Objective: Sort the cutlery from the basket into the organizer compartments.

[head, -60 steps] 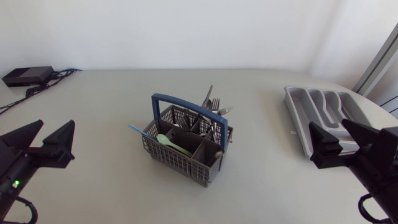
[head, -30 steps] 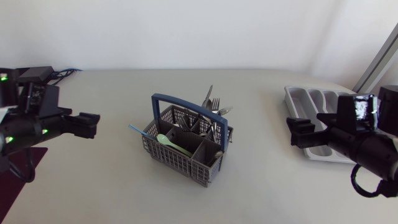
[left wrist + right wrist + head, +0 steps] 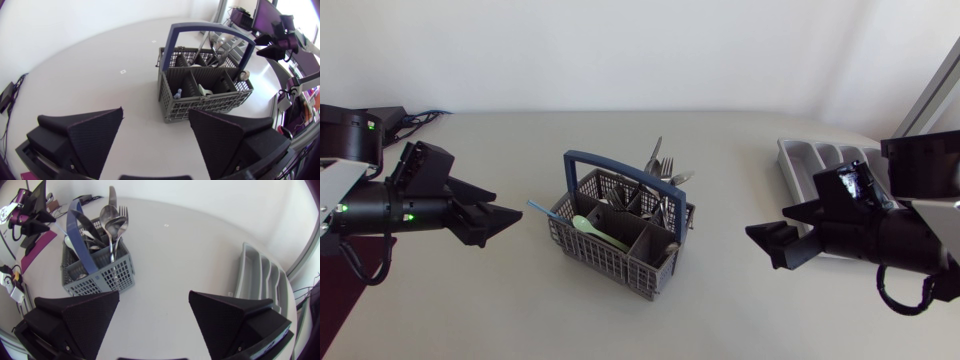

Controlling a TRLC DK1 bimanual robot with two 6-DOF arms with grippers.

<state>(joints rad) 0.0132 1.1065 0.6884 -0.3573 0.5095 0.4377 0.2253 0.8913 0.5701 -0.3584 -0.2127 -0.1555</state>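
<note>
The grey cutlery basket [image 3: 620, 232] with a blue handle [image 3: 620, 170] stands mid-table. Forks and spoons [image 3: 660, 172] stick up from its far compartments; a green spoon [image 3: 594, 229] and a blue-handled piece [image 3: 540, 208] lie across the near ones. My left gripper [image 3: 492, 222] hovers open just left of the basket, facing it; the basket [image 3: 205, 87] is ahead of its fingers [image 3: 95, 135]. My right gripper [image 3: 775, 244] hovers open to the basket's right. The grey organizer [image 3: 820, 160] lies at the far right, partly hidden by my right arm. In the right wrist view, basket [image 3: 97, 267] and organizer [image 3: 260, 280] lie ahead.
Cables [image 3: 428, 116] and a black box lie at the back left corner behind my left arm. A dark red mat [image 3: 335, 300] shows at the left edge. Bare tabletop [image 3: 740, 300] surrounds the basket.
Both arms have come up from the near corners and swung inward; their grippers now hover at either side of the basket, pointing at it. Basket and organizer have not moved.
</note>
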